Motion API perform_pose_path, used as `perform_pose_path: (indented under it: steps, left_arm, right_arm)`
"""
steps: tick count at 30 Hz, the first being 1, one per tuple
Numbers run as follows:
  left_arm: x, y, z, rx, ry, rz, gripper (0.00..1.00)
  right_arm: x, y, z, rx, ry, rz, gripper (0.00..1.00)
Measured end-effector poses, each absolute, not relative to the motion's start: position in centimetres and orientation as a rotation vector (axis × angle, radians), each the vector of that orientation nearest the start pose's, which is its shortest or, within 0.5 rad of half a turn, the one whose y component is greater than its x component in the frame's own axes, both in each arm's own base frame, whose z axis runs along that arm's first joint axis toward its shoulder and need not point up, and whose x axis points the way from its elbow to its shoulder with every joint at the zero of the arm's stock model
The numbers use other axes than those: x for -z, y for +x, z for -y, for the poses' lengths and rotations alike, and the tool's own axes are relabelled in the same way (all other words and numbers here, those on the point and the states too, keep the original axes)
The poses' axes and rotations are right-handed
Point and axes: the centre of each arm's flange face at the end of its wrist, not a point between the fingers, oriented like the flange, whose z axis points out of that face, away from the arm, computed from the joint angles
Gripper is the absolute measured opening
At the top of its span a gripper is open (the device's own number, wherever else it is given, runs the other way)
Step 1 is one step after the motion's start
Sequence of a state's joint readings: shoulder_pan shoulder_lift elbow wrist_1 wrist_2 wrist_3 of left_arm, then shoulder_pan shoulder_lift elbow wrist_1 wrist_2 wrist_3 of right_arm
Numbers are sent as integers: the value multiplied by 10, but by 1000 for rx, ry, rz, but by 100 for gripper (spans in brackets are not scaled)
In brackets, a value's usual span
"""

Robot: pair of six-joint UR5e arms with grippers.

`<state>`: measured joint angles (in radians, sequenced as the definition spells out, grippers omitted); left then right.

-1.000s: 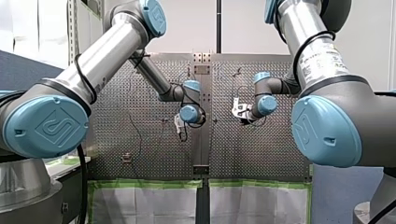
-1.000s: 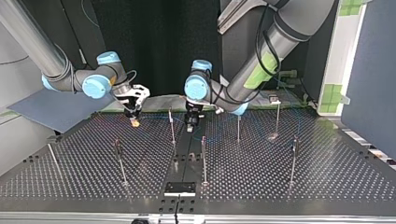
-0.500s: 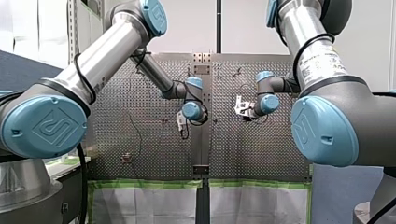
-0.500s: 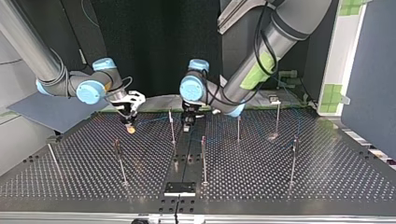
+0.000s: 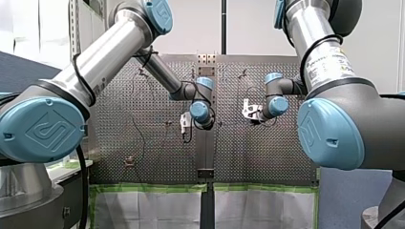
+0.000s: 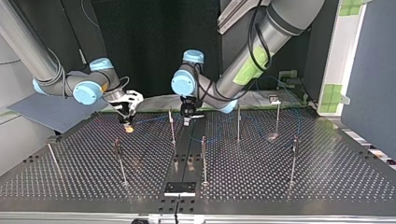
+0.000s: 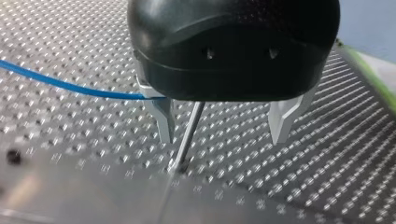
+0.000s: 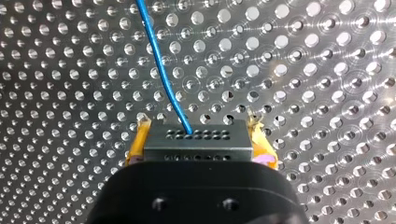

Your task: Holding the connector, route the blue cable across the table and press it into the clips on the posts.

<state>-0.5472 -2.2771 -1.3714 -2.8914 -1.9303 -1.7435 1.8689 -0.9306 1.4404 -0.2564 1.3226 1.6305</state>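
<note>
In the right wrist view my right gripper (image 8: 198,151) is shut, its yellow pads clamped on the grey connector block (image 8: 198,137). The blue cable (image 8: 159,60) leaves the block and runs ahead over the perforated table. In the top view this gripper (image 6: 127,122) hangs low at the left. My left gripper (image 7: 224,133) is open, black with metal fingers (image 7: 163,119). A thin post (image 7: 189,135) stands between them, close to one finger. The cable (image 7: 70,85) passes beside that finger and disappears behind the gripper body. In the top view my left gripper (image 6: 188,115) hovers next to a post (image 6: 171,125).
Several thin posts stand across the table, among them one near the middle (image 6: 204,158), one behind it (image 6: 238,123) and one at the top view's right (image 6: 294,158). A black plate (image 6: 180,188) lies at the near edge. Green tape (image 5: 148,187) lines the table's edge in the front view.
My left gripper has opened and shifted towards the top view's left and a little upward. My right gripper, still holding the connector, has drifted slightly to the top view's left.
</note>
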Motion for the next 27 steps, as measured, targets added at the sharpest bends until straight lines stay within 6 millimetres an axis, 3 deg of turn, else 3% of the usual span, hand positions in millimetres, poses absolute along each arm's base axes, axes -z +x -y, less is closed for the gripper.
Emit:
perform_pose_path:
  steps: [15, 27]
  left_arm:
    - [-211, 461, 473, 169, 130, -1806, 100]
    - [-208, 426, 517, 230, 129, -1760, 100]
  right_arm:
    - [-183, 324, 593, -1451, 1799, 1198, 0]
    - [-183, 307, 601, -1440, 1783, 1216, 0]
